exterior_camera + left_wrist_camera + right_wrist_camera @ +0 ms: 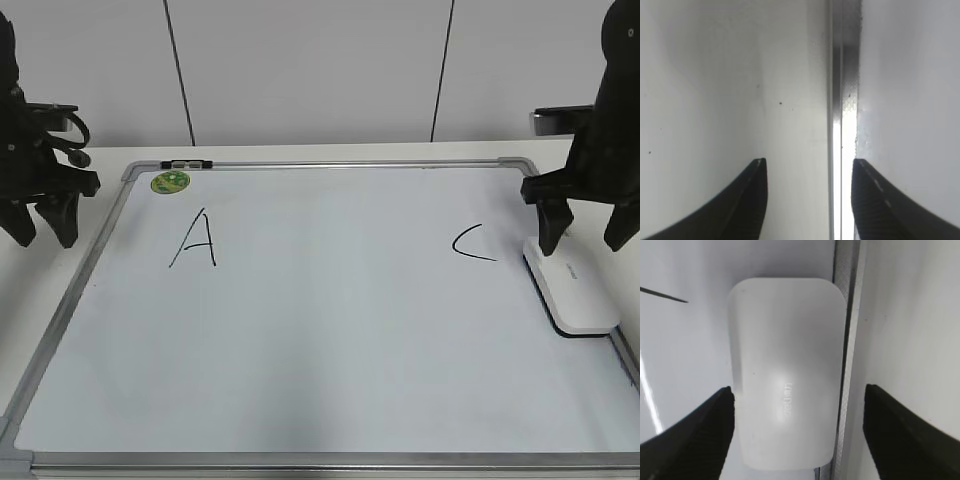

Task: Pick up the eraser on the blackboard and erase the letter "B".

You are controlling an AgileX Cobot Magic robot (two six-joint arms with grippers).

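White wall panels behind, white table below; I see the blackboard [330, 330] lying flat with two letters only, no "B" visible.

Exterior view: I count one black "A" [195, 240], one black "C" [472, 243], one green sticker [170, 182] and one small black-and-white clip [186, 162] on the top frame. One eraser [570, 290] lies at the board's right edge, just right of the "C". The right gripper [586, 240] hangs over the eraser's far end, jaws spread; the left gripper [42, 228] hangs off the board's left side, jaws apart.
Left wrist view: fingers parted over the frame rail [842, 100], nothing between them.
Right wrist view: eraser flat beside the frame, between wide fingers, neither clearly touching it.
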